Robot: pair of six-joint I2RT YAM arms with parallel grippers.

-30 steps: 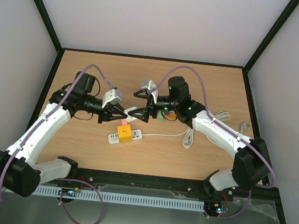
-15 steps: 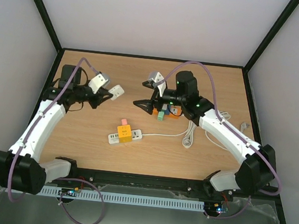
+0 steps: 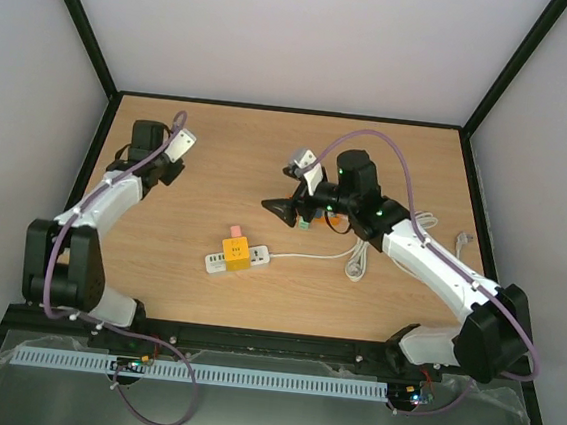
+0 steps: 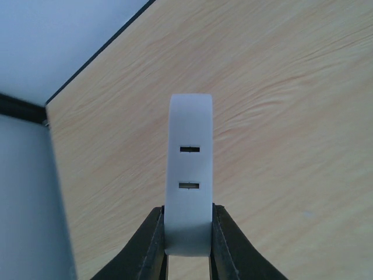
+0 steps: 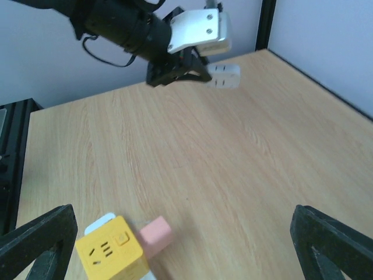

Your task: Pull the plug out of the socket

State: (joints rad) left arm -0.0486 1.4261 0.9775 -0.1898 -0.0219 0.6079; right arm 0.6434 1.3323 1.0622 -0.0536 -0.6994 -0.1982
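The pull itself looks done: the white plug [image 4: 189, 175] is free of the socket and sits clamped between the fingers of the left gripper [image 4: 187, 224], its two-slot face turned to the wrist camera and bare table [image 4: 303, 116] behind it. In the overhead view that arm is folded away at about ten o'clock on the table, well apart from the power strip [image 3: 214, 261], which lies a little toward six o'clock from the centre with a yellow cube [image 3: 237, 256] on it and a pink block [image 3: 232, 233] just beside the cube at its twelve o'clock. The right gripper [image 5: 182, 216] hangs with its fingers spread wide and nothing between them, at roughly one o'clock from the strip and not touching it. My reading is that the step in hand is disposing of the plug: the next move calls for the left arm to lower it onto a bare patch of wood and release, keeping it clear of the strip's cable [image 3: 309, 256].
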